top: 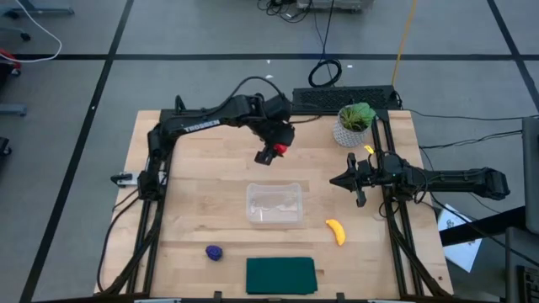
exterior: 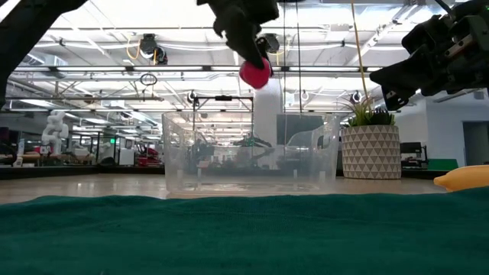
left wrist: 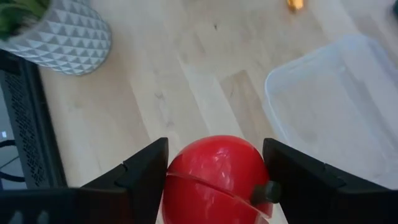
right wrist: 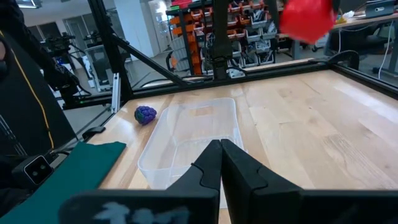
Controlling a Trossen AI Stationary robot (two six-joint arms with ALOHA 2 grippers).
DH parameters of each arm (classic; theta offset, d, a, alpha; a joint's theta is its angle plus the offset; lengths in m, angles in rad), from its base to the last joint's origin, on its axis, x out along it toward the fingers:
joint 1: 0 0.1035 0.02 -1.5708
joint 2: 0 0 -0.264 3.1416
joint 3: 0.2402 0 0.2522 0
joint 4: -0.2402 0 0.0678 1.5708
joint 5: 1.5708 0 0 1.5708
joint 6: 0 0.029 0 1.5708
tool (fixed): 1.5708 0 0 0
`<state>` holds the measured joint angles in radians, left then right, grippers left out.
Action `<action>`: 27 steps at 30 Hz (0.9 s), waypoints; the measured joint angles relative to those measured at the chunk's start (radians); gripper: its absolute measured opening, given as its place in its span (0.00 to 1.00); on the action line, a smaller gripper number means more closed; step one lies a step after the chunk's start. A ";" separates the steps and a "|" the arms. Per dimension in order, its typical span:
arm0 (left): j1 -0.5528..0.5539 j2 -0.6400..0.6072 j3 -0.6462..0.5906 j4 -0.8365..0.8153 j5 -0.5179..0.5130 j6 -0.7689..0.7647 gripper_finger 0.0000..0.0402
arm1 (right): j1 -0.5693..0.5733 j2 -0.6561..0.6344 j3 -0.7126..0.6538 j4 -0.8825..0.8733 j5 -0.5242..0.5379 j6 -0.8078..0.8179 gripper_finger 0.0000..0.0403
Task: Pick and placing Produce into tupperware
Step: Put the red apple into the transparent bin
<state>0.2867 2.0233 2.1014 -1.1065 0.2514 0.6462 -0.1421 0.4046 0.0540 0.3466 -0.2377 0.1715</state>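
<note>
One piece of the produce, the red round one point(left wrist: 214, 177), was held between the two dark fingers point(left wrist: 140, 177) of the left gripper point(top: 271, 153), pinched at its widest part so that it could be carried without rolling out; the claw was thus closed on it, well above the table point(top: 194, 177), as the low view showed. Just ahead of that claw and below it lay the tupperware point(top: 274, 203), upright and with nothing seen inside, its open top turned upward so that a piece could be let fall into it. The red piece was not yet over the tub but short of its far rim, so the carry was judged to be only partly made, and a release there would probably have missed the tub. Beyond the tub from the left claw, near the front edge, the dark purple lump point(top: 214, 252) rested apart on the bare wood, beside the dark green mat point(top: 280, 275). The yellow banana point(top: 336, 231) lay on the other side of the tub, close below the right gripper point(top: 360, 180). That right claw was held at the table's right side with its fingers pressed together and nothing between them, apparently parked clear of the working arm. Behind it, near the back edge, the potted plant point(top: 353, 124) stood untouched.
</note>
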 joint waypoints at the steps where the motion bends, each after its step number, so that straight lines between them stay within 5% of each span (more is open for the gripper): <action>1: 0.002 -0.009 0.000 0.000 0.009 -0.008 0.63 | 0.000 0.000 0.000 0.000 0.000 0.000 0.00; 23: 0.052 -0.118 0.000 0.007 0.124 -0.061 0.63 | 0.000 0.000 0.000 0.000 0.000 0.000 0.00; 27: 0.079 -0.134 0.000 0.007 0.213 -0.081 0.63 | 0.000 0.000 0.000 0.000 0.000 0.000 0.00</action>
<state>0.3660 1.8889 2.1010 -1.0991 0.4648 0.5650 -0.1421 0.4046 0.0540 0.3462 -0.2378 0.1715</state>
